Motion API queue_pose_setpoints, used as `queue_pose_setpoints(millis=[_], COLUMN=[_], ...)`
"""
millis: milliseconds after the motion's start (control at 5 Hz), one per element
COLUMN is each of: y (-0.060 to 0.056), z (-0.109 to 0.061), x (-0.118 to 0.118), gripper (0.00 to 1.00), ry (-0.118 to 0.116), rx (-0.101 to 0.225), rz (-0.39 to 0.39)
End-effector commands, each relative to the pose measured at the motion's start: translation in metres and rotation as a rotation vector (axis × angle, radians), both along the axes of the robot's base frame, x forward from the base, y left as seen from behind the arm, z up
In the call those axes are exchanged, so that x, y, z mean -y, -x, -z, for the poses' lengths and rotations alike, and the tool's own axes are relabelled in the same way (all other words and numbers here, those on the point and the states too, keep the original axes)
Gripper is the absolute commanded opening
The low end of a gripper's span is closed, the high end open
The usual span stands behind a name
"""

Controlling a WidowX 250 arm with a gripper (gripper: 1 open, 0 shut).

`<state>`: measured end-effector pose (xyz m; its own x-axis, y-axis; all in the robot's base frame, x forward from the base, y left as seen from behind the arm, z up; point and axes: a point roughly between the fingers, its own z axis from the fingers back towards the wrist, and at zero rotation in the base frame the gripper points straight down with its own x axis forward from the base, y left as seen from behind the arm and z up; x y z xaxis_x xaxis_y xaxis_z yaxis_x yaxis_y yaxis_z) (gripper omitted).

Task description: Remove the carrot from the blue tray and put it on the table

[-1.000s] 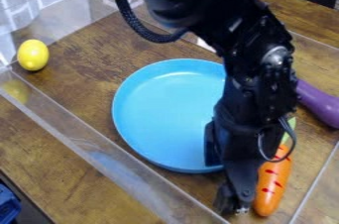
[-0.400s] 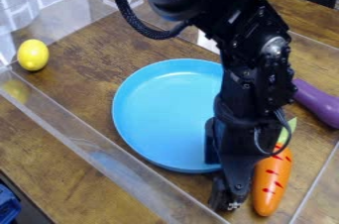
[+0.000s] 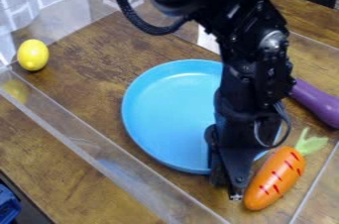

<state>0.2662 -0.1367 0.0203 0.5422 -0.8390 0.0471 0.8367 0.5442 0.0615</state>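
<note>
The orange carrot (image 3: 275, 178) lies on the dark wood table (image 3: 99, 40) just off the lower right rim of the blue tray (image 3: 166, 109), its green top (image 3: 311, 142) pointing up and right. My gripper (image 3: 231, 178) points down at the tray's near right edge, right beside the carrot's left side. The black arm and hand cover the fingers, so the jaws' gap and any contact with the carrot do not show. The tray holds nothing that I can see.
A purple eggplant (image 3: 319, 104) lies on the table right of the tray, behind the arm. A yellow lemon (image 3: 32, 56) sits at the far left. A clear acrylic wall (image 3: 79, 139) runs along the near edge, close to the carrot and gripper.
The carrot has turned from nearly upright in the picture to tilted, its top swung up and right. The tray has slid a little to the right. The hand has moved a little up in the picture.
</note>
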Motion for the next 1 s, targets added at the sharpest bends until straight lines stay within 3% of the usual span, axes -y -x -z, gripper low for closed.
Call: queue_pose_setpoints(millis=[0, 200, 400, 600, 800], y=[0.013, 0.020, 0.020, 0.017, 0.016], z=[0.002, 0.003, 0.003, 0.002, 0.003], x=[0.007, 0.011, 0.006, -0.001, 0.011], gripper=[0.00, 1.00, 0.00, 0.00, 1.00], ry=[0.004, 0.006, 0.009, 0.007, 0.004], rx=[-0.004, -0.008, -0.009, -0.010, -0.012], rz=[0.098, 0.150, 0.196, 0.236, 0.249])
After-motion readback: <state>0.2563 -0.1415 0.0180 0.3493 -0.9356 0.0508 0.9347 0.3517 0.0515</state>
